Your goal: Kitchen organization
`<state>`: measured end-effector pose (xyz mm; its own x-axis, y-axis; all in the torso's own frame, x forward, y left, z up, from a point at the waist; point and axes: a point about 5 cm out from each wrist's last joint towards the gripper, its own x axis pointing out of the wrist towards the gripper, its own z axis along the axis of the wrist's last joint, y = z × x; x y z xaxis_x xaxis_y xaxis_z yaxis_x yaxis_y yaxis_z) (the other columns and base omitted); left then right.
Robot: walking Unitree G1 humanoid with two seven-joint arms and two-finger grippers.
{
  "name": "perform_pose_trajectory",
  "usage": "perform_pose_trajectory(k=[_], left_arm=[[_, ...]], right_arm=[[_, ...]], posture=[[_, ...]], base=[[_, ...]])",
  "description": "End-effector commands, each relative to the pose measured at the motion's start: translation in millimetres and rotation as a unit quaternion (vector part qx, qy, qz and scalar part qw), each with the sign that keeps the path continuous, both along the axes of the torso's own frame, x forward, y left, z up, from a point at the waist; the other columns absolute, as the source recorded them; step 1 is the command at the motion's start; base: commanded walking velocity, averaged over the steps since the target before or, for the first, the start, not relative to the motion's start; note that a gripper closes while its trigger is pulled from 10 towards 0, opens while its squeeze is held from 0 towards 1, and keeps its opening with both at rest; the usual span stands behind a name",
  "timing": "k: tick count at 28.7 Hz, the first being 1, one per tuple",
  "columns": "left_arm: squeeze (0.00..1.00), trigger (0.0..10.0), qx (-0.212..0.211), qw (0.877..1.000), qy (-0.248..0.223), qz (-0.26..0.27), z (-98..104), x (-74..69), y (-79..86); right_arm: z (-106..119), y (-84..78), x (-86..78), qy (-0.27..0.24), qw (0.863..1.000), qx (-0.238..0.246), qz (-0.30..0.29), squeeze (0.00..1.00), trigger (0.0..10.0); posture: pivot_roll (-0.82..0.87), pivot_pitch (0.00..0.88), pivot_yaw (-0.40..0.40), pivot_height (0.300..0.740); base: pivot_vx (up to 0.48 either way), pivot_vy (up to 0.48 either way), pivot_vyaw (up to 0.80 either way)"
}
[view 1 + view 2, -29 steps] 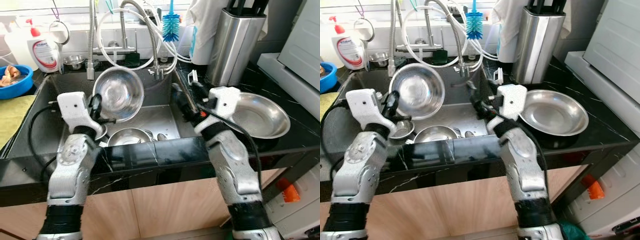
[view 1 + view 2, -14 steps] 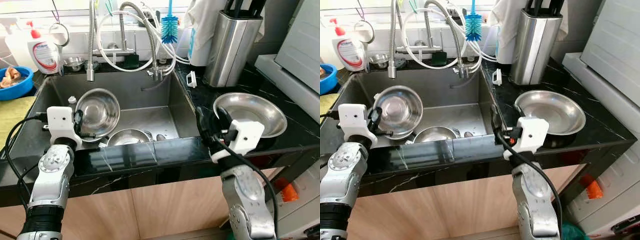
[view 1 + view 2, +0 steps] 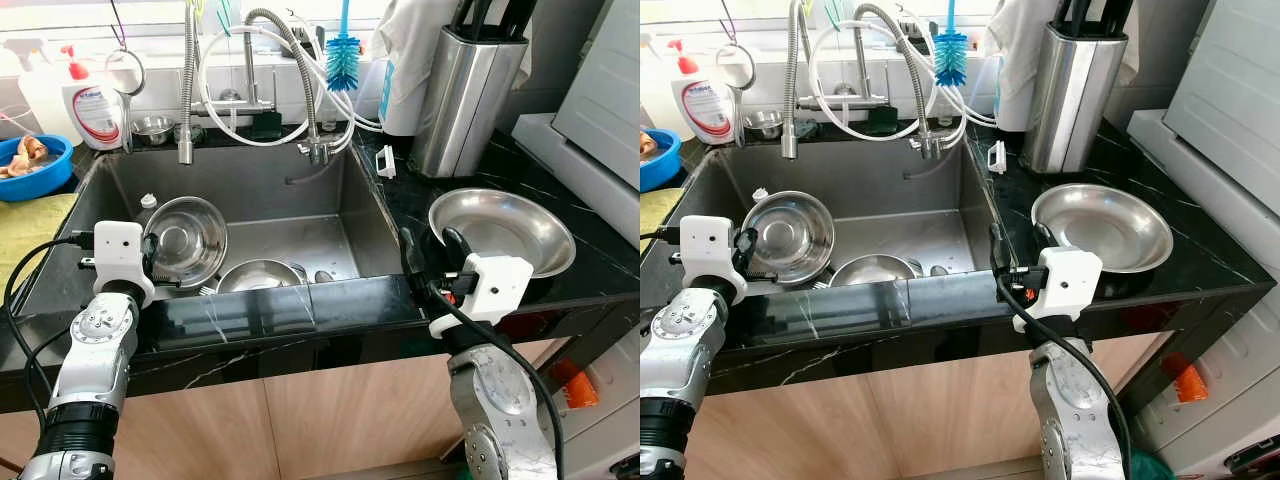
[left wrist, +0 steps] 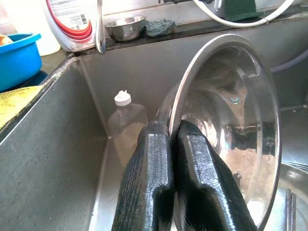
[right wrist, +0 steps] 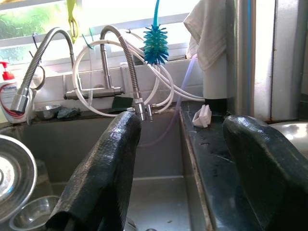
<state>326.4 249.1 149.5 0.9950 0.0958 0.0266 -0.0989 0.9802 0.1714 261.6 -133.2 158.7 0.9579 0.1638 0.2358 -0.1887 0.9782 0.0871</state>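
Steel bowl held up on edge in the sink

The steel bowl (image 3: 184,240) sits tilted in the sink's (image 3: 300,185) left side, rim pinched by the left gripper (image 4: 166,159). Right gripper (image 3: 430,260), fingers spread wide, hovers near the pan (image 3: 505,230) on the counter (image 3: 500,160).

Home kitchen: sink (image 3: 330,215), faucet (image 3: 290,60), dish soap (image 3: 97,100).

Head stereo pair looks forward and down from above the black marble counter (image 3: 300,310), taking in the stainless steel sink (image 3: 320,195) and both arms. Left wrist cam sits low over the sink, very close, facing along its fingers (image 4: 192,178) toward the back wall. Right wrist cam sits at counter height, facing the coiled metal faucet (image 5: 126,53). All views share the sink.
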Motion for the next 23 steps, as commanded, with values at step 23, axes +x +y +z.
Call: perform_pose_trajectory(k=[23], left_arm=[[1.00,10.0,-0.054,0.998,-0.019,-0.006,16.1,10.0,-5.1]], right_arm=[[5.6,-16.7,7.2,0.012,0.998,0.024,-0.063,0.00,10.0]], posture=[[0.06,0.001,-0.011,0.740]], base=[[0.000,0.000,0.00]])
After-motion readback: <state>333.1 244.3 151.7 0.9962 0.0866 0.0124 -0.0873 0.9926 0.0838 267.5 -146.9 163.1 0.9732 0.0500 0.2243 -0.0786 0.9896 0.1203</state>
